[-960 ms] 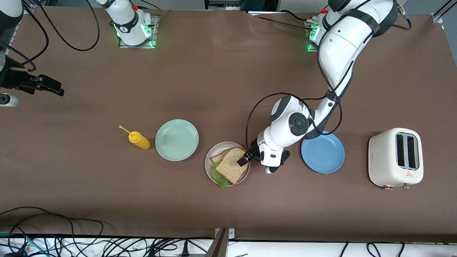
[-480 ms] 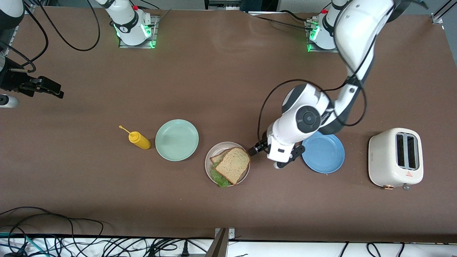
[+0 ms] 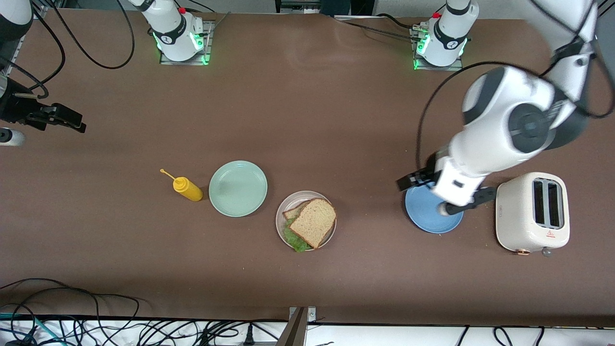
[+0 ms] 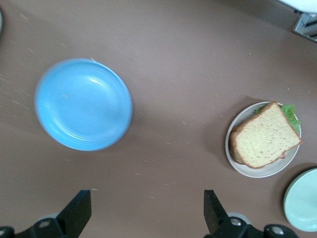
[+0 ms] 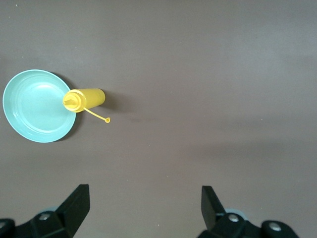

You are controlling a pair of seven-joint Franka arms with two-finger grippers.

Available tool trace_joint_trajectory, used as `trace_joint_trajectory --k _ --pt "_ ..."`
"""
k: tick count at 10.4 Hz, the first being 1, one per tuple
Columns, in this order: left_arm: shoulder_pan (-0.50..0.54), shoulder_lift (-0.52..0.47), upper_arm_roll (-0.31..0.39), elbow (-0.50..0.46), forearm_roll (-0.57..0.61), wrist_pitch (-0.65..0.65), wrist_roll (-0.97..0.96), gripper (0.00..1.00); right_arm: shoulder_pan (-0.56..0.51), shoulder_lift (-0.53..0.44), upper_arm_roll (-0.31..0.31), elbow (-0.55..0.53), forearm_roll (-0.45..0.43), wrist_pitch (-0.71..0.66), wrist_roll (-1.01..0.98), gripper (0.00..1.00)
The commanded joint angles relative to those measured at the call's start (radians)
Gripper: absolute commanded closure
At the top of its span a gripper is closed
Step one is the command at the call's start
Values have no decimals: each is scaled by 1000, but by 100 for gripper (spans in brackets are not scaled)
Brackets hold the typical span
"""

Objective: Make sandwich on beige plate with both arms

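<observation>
The sandwich (image 3: 312,222) lies on the beige plate (image 3: 281,211). Its brown top slice (image 4: 265,141) sits askew over a lower slice, and green lettuce (image 3: 295,241) pokes out at the side nearer the front camera. My left gripper (image 3: 412,181) hangs open and empty over the blue plate's (image 3: 425,217) edge, well clear of the sandwich. In the left wrist view its fingers (image 4: 79,210) frame bare table, with the gripper (image 4: 147,213) holding nothing. My right gripper (image 3: 67,119) waits open over the right arm's end of the table, and the right wrist view shows it (image 5: 143,208) empty.
A mint-green plate (image 3: 238,188) and a yellow squeeze bottle (image 3: 187,188) lie beside the beige plate, toward the right arm's end. A cream toaster (image 3: 532,212) stands beside the blue plate at the left arm's end. Cables run along the table edge nearest the front camera.
My left gripper has pulled away from the top slice and swung toward the left arm's end, now over the blue plate. The sandwich stays put. The right arm has hardly moved.
</observation>
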Motion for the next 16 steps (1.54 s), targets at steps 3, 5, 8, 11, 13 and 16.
trace_joint_trajectory --k 3,5,8,11,13,16 --pt "134 -111 -3 -18 103 -83 321 0 0 1 -2 10 14 -7 12 0" --pt "177 -111 -8 37 111 -83 402 0 0 1 -2 10 14 -4 12 0" --pt "203 -110 -3 50 114 -83 502 0 2 1 -1 10 14 -8 13 0" --pt "221 -100 -6 39 104 -83 557 0 2 1 -1 10 14 -8 13 0" --pt "220 -108 -17 44 107 -83 545 0 2 1 -1 10 14 -8 12 0" --pt "218 -110 -17 47 102 -83 545 0 2 1 -1 10 14 -8 12 0"
